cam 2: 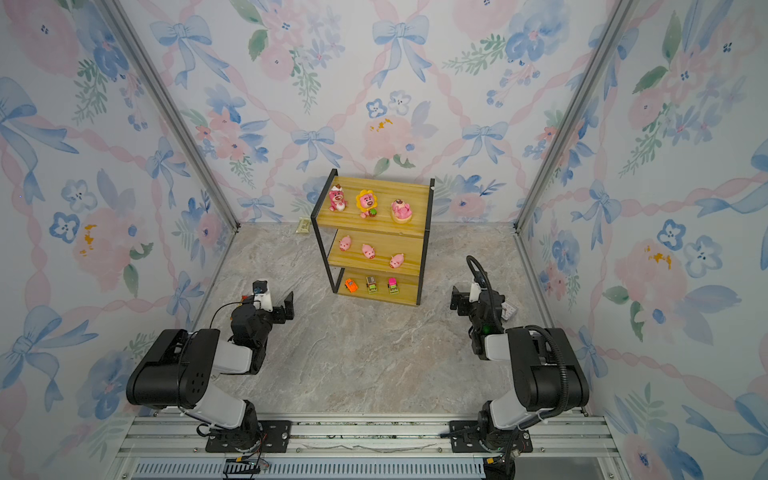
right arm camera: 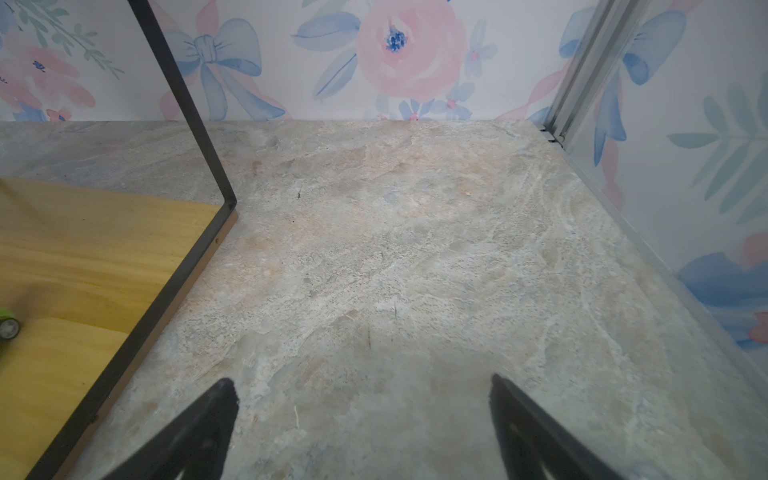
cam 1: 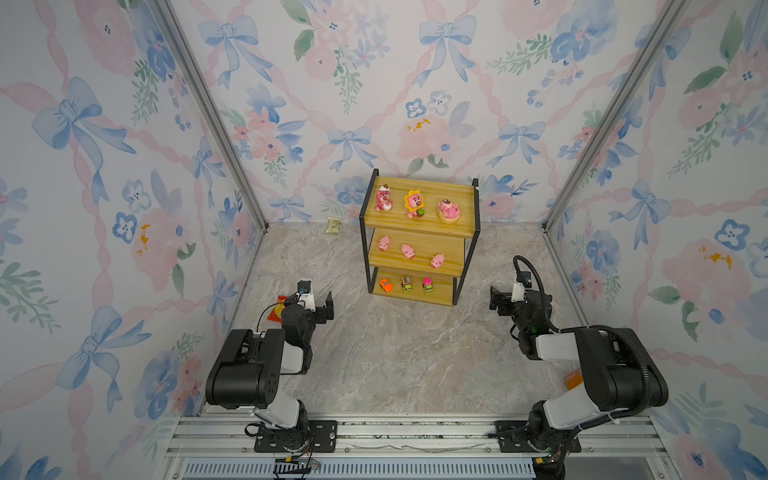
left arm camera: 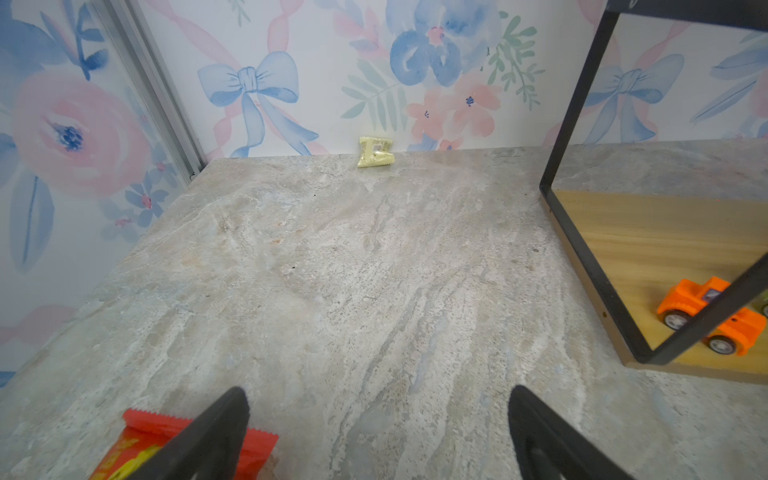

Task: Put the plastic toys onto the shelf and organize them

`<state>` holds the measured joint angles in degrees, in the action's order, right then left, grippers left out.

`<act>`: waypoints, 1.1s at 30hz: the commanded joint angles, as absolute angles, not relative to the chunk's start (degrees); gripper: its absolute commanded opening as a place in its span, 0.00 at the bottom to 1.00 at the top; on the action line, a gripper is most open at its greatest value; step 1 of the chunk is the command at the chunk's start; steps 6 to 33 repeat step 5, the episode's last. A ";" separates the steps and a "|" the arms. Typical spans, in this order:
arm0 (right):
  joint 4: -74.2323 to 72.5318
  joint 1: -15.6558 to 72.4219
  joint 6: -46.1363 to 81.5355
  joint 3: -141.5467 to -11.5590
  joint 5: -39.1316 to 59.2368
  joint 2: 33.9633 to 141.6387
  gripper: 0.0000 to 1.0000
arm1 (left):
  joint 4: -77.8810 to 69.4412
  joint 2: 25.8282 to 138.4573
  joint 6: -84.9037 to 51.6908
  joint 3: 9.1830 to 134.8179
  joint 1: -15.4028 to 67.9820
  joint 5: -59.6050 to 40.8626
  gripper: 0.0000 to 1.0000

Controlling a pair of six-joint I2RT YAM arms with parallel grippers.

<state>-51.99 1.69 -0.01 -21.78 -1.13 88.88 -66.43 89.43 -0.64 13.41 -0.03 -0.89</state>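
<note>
Three-tier shelf (cam 1: 432, 189) at twelve o'clock on the marble-look table (cam 1: 395, 353), close to the far wall. Carries, on the top board, three pink bears (cam 1: 384, 199) (cam 1: 414, 203) (cam 1: 449, 210) in a row. On the middle board, three pink pigs (cam 1: 384, 243) (cam 1: 408, 251) (cam 1: 437, 261), well spaced. On the bottom board, orange car (cam 1: 386, 285), grey-green car (cam 1: 407, 285) and pink-green car (cam 1: 428, 286), side by side without touching.

Pale yellow sachet (cam 1: 333, 225) at eleven o'clock, against the far wall, just beside the shelf. Red snack packet (cam 1: 277, 309) at nine o'clock, flat on the table, partly hidden by the left arm. Orange object (cam 1: 574, 379) at four o'clock, mostly hidden behind the right arm.

Left gripper (left arm camera: 378, 395) at eight o'clock from the shelf, low over the table, jaws spread wide, gripping nothing. Right gripper (right arm camera: 362, 382) at four o'clock from the shelf, jaws likewise spread wide and empty, bare table between the fingers. Both arms folded, elbows raised near the front rail, grippers pointing toward the far wall.
</note>
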 commanded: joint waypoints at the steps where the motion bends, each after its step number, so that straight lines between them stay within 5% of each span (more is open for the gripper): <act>1: -51.58 2.25 -0.71 -22.59 -2.45 88.59 0.97 | -68.03 89.47 -1.47 14.02 0.26 -0.33 0.98; 33: -51.52 2.28 -0.74 -22.59 -2.37 88.59 0.97 | -67.96 89.47 -1.43 14.15 0.26 -0.35 0.98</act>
